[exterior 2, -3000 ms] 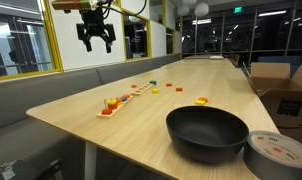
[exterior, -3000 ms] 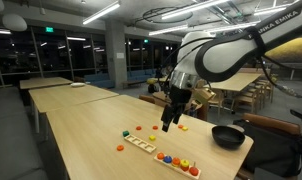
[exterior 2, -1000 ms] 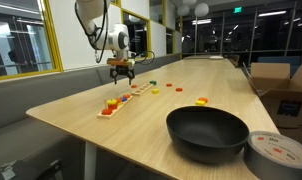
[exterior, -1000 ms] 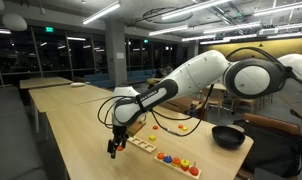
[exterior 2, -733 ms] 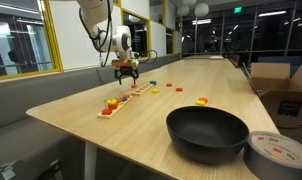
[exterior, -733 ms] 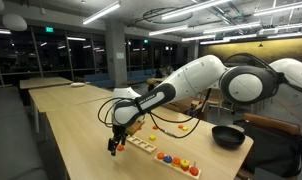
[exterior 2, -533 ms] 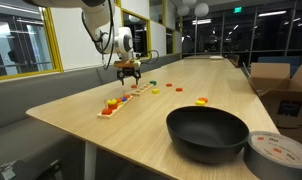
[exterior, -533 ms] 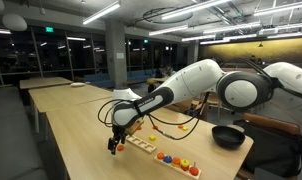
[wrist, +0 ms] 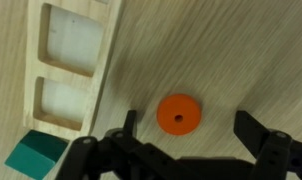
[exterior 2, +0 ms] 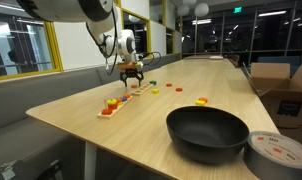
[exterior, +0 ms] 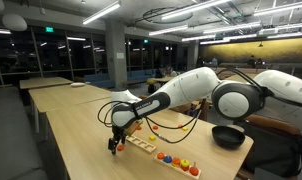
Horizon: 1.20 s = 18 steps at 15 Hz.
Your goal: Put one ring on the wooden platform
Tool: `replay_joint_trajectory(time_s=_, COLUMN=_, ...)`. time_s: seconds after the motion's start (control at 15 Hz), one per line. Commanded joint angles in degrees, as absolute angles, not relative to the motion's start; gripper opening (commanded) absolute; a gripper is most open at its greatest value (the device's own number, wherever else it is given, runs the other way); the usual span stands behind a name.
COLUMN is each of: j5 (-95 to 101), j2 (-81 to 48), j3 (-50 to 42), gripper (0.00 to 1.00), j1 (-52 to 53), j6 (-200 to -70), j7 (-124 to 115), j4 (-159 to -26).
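Note:
An orange ring (wrist: 179, 113) lies flat on the table between my open fingers in the wrist view. My gripper (wrist: 189, 128) is open and low over it, with a finger on each side, neither touching it. In both exterior views the gripper (exterior: 115, 143) (exterior 2: 132, 72) is down at the table by the far end of the boards. The wooden platform (exterior: 177, 163) (exterior 2: 113, 105), with its row of orange, yellow and red pieces, lies further along the table from the gripper. The ring is visible just below the gripper in both exterior views.
A paler board with square recesses (wrist: 71, 60) (exterior: 141, 143) lies right beside the ring, with a teal piece (wrist: 36, 155) at its end. A black pan (exterior 2: 207, 132) (exterior: 228, 136), a tape roll (exterior 2: 278, 153) and loose small pieces (exterior 2: 201, 100) are on the table.
The gripper came down from high above the table to the ring by the pale board. Over the last second it has only shifted slightly and stayed low and open.

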<state>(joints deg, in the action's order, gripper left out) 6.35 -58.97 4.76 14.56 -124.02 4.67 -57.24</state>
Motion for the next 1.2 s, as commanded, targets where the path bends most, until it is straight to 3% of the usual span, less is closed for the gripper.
replay_joint_trajectory(time_s=0.0, j5=6.9, j2=-63.2, j3=3.6, gripper=1.0, j1=15.0, j6=-119.4, j7=4.7, j4=-49.2)
replay_joint_trajectory(time_s=0.33, j5=6.6, j2=-65.4, j3=3.4, gripper=1.0, j1=14.9, j6=-115.2, j7=4.8, j4=-44.5)
replay_joint_trajectory(time_s=0.4, j5=6.5, j2=-65.9, j3=3.4, gripper=0.79, j1=14.9, j6=-114.5, j7=4.8, j4=-43.8)
replay_joint_trajectory(time_s=0.93, j5=6.3, j2=-67.5, j3=4.1, gripper=0.2, j1=14.6, j6=-110.2, j7=5.5, j4=-39.6)
replay_joint_trajectory(time_s=1.13, j5=6.5, j2=-66.8, j3=3.7, gripper=0.24, j1=14.5, j6=-107.3, j7=4.9, j4=-39.8)
